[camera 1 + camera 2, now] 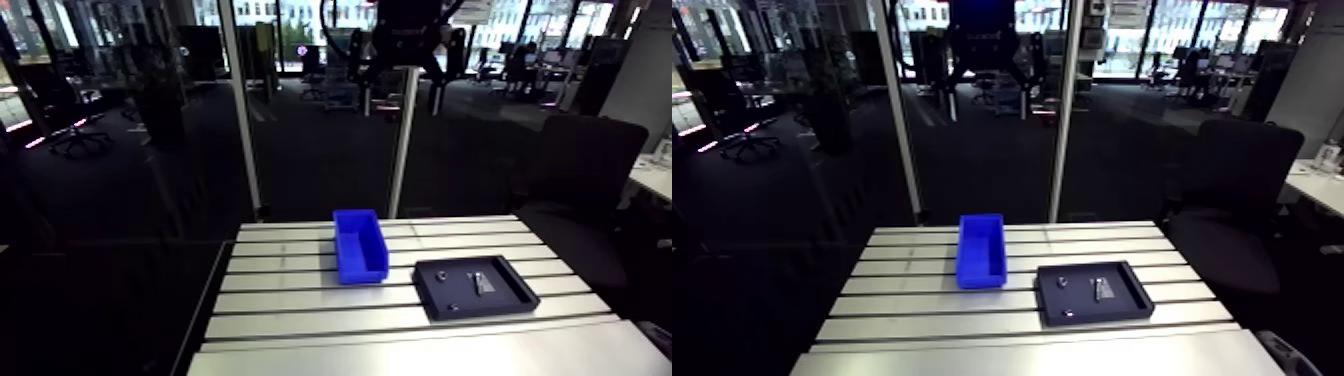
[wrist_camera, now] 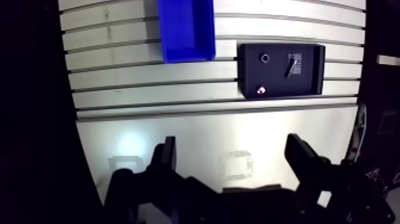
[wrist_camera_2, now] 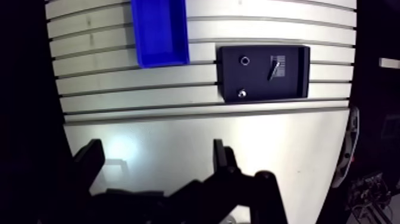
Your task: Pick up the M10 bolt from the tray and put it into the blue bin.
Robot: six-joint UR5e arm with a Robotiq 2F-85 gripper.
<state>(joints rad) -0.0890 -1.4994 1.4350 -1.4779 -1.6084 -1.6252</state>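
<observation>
1. Between the fingers of the gripper (image 2: pixel 232 146), in the wrist view, nothing is held: they stand wide apart over bare bench (image 2: pixel 178 128).
2. Ahead of the gripper and well apart from it lies the black tray (image 2: pixel 309 83), offset toward the side away from the bin.
3. On the tray floor, the dark slim piece that I take for the M10 bolt (image 2: pixel 290 67) lies flat, apart from a ring-like part (image 2: pixel 264 58) and a small shiny part (image 2: pixel 260 90). Its long axis runs mostly away from the gripper with a slight slant, so roughly across the line between the fingers. The reach should need little wrist turn.
4. Farthest, just beside the tray, sits the blue bin (image 2: pixel 186 56). In the arm view it is at centre frame, with the tray to its lower right.
</observation>
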